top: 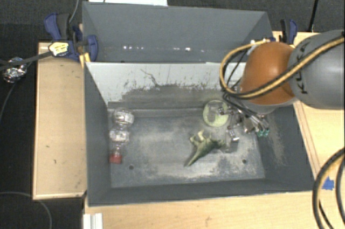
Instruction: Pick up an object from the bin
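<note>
Camera view, one entry. Item: grey metal bin, floor scuffed, contents few and well spread. Item nearest the claw: an olive-green toy, long and tapering, lying flat on the floor right of centre. Its thick end is just beside the claw, on the side toward the view's left, and its thin point runs away down and left toward the front wall, so the long axis lies on a diagonal. I judge this the likeliest pick, and a grip across the thick end, square to that diagonal, looks the soundest. Item: a pale green round piece, just behind the toy and near the claw. Item: a clear bottle with a red cap, well apart by the left wall. Item: a small teal thing on the claw's far side, kind not made out. Arm: enters from the view's right, orange wrist cover high above the floor, claw pointing down and low in the bin. Claw state: I cannot tell whether it is spread or pressed together; nothing seen pinched.
</note>
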